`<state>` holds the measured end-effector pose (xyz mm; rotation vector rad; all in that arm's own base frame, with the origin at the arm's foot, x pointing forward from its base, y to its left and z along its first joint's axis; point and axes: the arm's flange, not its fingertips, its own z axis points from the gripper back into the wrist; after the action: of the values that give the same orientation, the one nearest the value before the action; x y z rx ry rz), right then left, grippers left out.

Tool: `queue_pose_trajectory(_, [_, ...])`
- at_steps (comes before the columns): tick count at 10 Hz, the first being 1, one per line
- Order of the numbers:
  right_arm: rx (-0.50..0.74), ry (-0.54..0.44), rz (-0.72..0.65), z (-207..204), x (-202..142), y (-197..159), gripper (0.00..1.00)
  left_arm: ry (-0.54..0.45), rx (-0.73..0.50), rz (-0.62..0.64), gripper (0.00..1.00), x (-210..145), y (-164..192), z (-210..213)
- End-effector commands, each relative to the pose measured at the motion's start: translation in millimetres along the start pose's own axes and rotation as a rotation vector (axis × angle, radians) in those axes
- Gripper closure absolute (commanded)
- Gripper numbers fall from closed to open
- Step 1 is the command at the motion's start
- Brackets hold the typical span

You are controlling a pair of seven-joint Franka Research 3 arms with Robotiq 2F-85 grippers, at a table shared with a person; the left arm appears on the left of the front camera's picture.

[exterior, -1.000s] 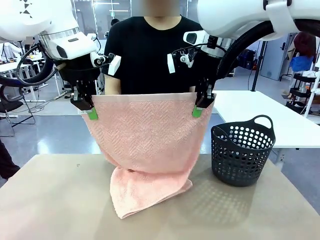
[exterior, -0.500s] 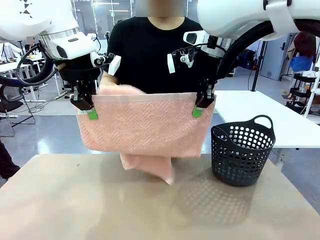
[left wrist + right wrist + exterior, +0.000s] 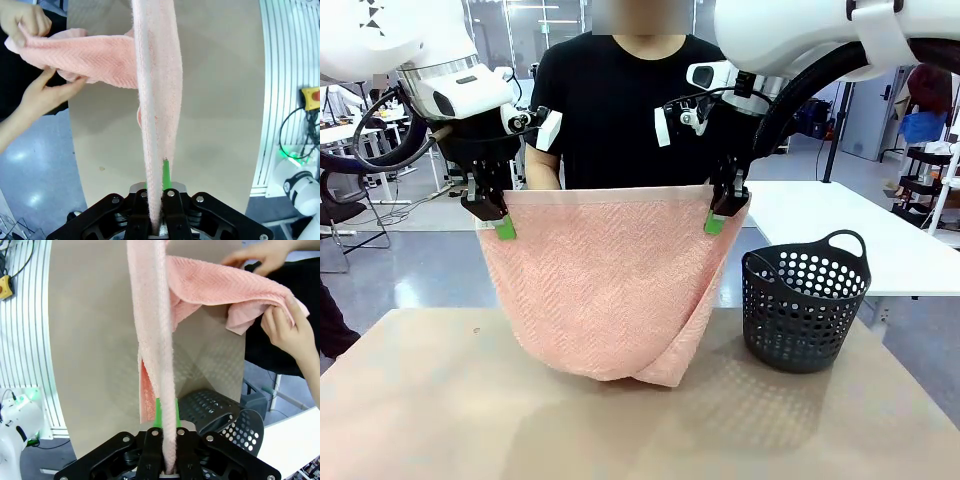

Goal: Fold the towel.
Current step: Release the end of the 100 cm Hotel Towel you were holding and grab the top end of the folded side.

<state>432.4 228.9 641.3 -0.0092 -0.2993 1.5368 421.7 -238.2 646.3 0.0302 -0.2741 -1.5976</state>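
The salmon-pink towel [image 3: 605, 285] hangs above the table, stretched between both grippers, its herringbone face towards the front camera. My left gripper [image 3: 501, 222] is shut on its upper left corner, my right gripper [image 3: 718, 218] shut on its upper right corner. The towel's lower part curves up behind, where the person's hands [image 3: 35, 90] [image 3: 280, 327] hold the far end. In the left wrist view the towel [image 3: 155, 100] runs edge-on out of my closed fingers; the right wrist view shows the towel [image 3: 152, 340] likewise.
A black perforated basket [image 3: 806, 305] stands on the tan table [image 3: 440, 400] at the right, close to the towel's right side. The person in a black shirt stands at the far edge behind the towel.
The person has lifted the towel's lower end off the table and up behind the hanging part. Both grippers have stayed in place, shut on the top corners.
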Motion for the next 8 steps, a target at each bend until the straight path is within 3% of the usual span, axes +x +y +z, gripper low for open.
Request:
queue_pose_trajectory(1, [0.0,0.0,0.005,-0.2,-0.2,0.0,1.0,-0.003,0.003,-0.012,1.0,-1.5,2.1,1.6])
queue_pose_trajectory(8, [0.0,0.0,0.005,-0.2,-0.2,0.0,1.0,-0.003,0.003,-0.012,1.0,-1.5,2.1,1.6])
